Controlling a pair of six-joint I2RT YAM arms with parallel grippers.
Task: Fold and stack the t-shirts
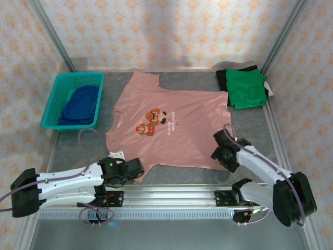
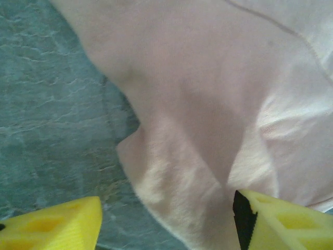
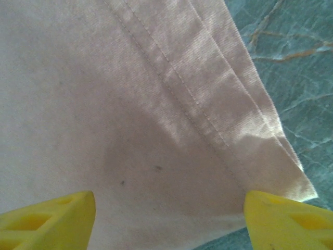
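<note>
The dusty-pink t-shirt (image 1: 169, 125) lies spread flat at the centre of the counter (image 1: 187, 78). The folded green t-shirt (image 1: 247, 88) is at 2 o'clock, and the dark blue t-shirt (image 1: 80, 104) is bundled in the teal basket (image 1: 52, 101) at 10 o'clock. The left gripper (image 2: 166, 221), released, straddles the pink hem at 7 o'clock. The right gripper (image 3: 169, 213), also released, spans the 4 o'clock corner.

Basket (image 1: 52, 107) hugs left wall; green tee (image 1: 245, 88) far-right; table (image 1: 255, 130) nearer free.

Spread flat on the table (image 1: 182, 78), the pink t-shirt (image 1: 177, 130) has my left gripper (image 1: 139, 170) and right gripper (image 1: 217, 147) at its near hem; the green t-shirt (image 1: 247, 88) lies far right, the blue t-shirt (image 1: 80, 104) in the teal basket (image 1: 52, 99).
</note>
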